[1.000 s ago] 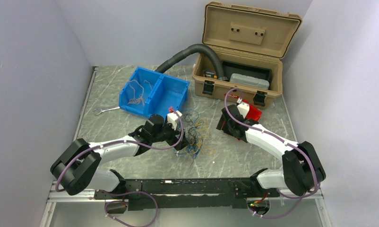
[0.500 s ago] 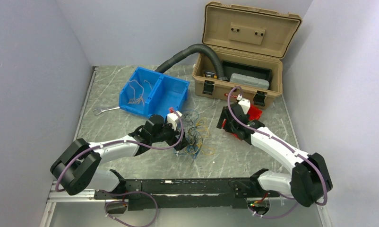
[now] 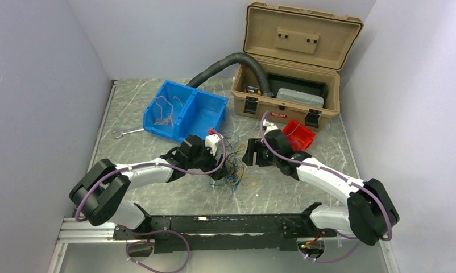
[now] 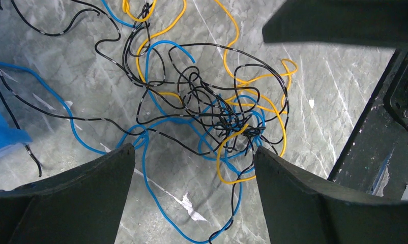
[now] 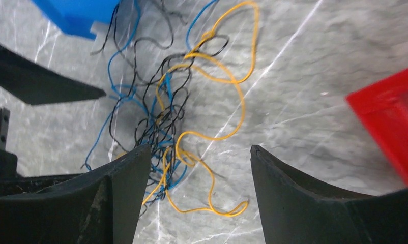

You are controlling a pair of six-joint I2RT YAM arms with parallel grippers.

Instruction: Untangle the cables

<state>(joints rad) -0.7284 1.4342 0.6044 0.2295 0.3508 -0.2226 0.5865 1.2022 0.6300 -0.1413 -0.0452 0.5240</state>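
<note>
Behind and left of the cables (image 3: 236, 165) sits a blue plastic bin (image 3: 183, 111) with two compartments. The cables are a knotted heap of thin yellow, blue and black wires on the grey marbled table (image 3: 271, 185). The left gripper (image 4: 194, 152) hangs over the heap, curved black fingers spread, gripping nothing. The right gripper (image 5: 199, 150) is at the heap's right, likewise spread and empty. A red tray (image 3: 298, 135) lies further right.

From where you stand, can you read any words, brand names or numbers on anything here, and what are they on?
Red label on the front of the tan toolbox: white lettering, too small and blurred to read.
Nothing else: no readable words, numbers or signs show on the blue bin, the red tray, the cables or anywhere in the two wrist views.
</note>
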